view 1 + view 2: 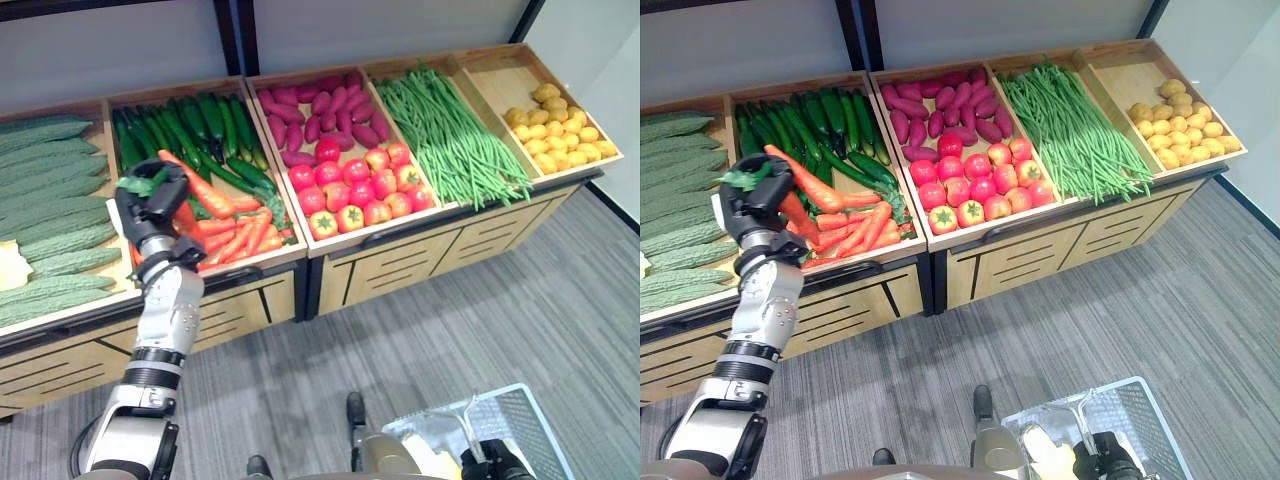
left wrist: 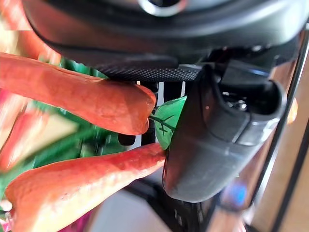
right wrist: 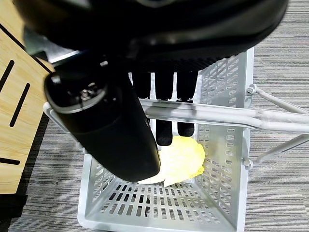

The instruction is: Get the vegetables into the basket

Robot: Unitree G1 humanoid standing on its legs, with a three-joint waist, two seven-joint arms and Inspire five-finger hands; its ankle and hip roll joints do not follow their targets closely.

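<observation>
An orange carrot sticks out over the carrot bin; white basket holds something yellow.

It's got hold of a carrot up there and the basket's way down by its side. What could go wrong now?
The left hand grips the long orange carrot near its leafy end, so most of it sticks out sideways; it may tip or slip on the way.

The white plastic basket hangs low from the right hand, whose fingers curl round its handle, so a drop could miss.

A pale yellow item already lies inside and could get knocked.
</observation>
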